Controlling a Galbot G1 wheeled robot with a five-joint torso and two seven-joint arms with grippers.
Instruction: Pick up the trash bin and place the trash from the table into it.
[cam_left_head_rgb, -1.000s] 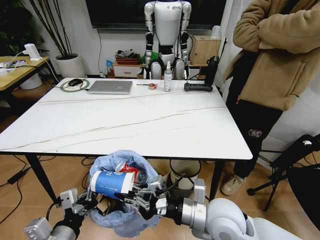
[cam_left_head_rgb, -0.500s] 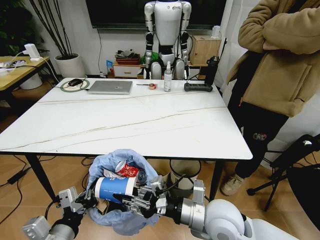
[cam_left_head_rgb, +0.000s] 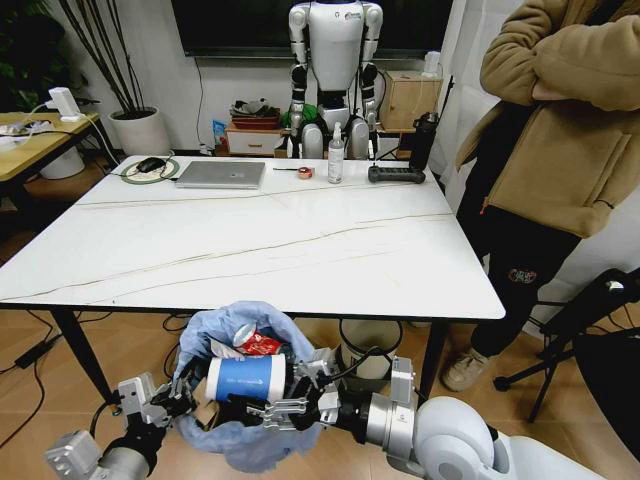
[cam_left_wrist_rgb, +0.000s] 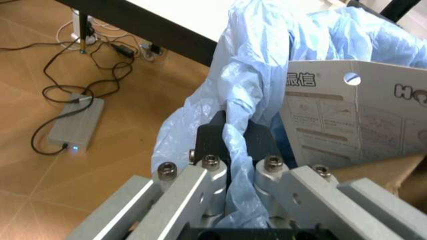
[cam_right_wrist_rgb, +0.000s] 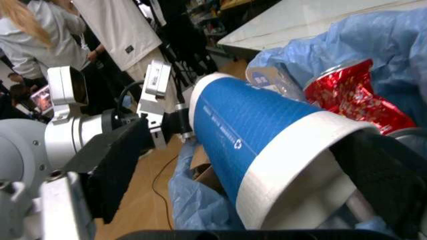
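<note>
From my head camera, the white veined table (cam_left_head_rgb: 250, 240) lies smooth and bare across its near half, with a silver laptop (cam_left_head_rgb: 221, 174) and a clear spray bottle (cam_left_head_rgb: 336, 153) at the far edge. Below the near edge hangs the trash bin (cam_left_head_rgb: 240, 440), its crinkly light-blue bag puffed open. My left gripper (cam_left_head_rgb: 178, 404) sits at the bin's left rim. My right gripper (cam_left_head_rgb: 280, 408) reaches in from the right, and the blue paper cup (cam_left_head_rgb: 245, 379) lies on its side across it, over the bin's mouth; a crushed red can (cam_left_head_rgb: 257, 343) sits just behind.

At my left wrist, my fingers (cam_left_wrist_rgb: 212, 137) are closed tight on a fold of the thin blue bag (cam_left_wrist_rgb: 247, 100), next to a printed cardboard piece (cam_left_wrist_rgb: 353, 115) standing inside.

At my right wrist, the cup (cam_right_wrist_rgb: 267, 150), a smooth cylinder with a white rim, lies against my dark finger (cam_right_wrist_rgb: 387, 175); my jaws stand wide apart.
</note>
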